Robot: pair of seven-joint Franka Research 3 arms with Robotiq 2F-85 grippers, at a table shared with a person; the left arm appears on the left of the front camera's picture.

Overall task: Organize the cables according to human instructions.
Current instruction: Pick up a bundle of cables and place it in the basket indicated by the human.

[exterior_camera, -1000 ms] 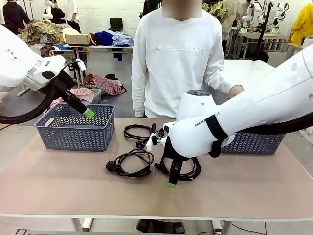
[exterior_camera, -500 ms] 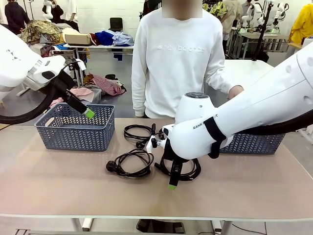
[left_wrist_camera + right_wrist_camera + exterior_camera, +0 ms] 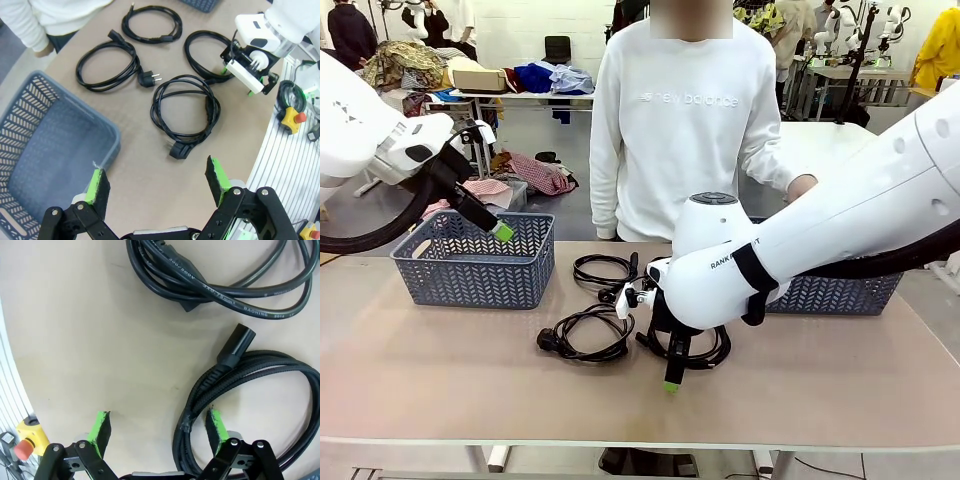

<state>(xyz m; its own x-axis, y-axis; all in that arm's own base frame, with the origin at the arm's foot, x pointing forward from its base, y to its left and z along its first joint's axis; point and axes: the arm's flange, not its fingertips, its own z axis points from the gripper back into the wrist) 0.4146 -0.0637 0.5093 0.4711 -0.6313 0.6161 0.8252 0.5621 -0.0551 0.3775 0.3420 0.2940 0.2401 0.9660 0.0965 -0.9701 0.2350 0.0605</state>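
Four thin black coiled cables [image 3: 548, 342] lie loose on the beige tabletop [image 3: 440, 390], all between two baskets. Closest to the robot's edge is the braided cable [image 3: 235, 347], a thick-stranded loop with a straight plug. The right claw [image 3: 159, 415] stands right over it, pointing straight down. Its green pads are spread wide: one is over bare tabletop outside the loop, the other inside the loop's hollow. The bundled strands therefore sit between the pads, close to the inner one, and the pads do not press on them.

Beyond that loop, in the right wrist view, runs a smooth cord with white print [image 3: 225, 287]; which of the other three it is I cannot tell. Just left of the braided cable lies the near-left cable [image 3: 179, 150], its angled plug at the loop's left side. Farther across lies the two-pin cable [image 3: 149, 79], and beside it, toward the right-hand basket, the far cable [image 3: 150, 40].

Left of the group stands the grey-blue lattice plastic basket [image 3: 470, 265]. The left claw [image 3: 155, 175] hangs above its corner nearest the cables, pads wide apart and holding nothing. A second grey-blue lattice basket [image 3: 840, 292] sits to the right, partly behind the right arm. At the far side stands a person in a white sweatshirt [image 3: 680, 130], one hand [image 3: 802, 186] showing just past that arm.
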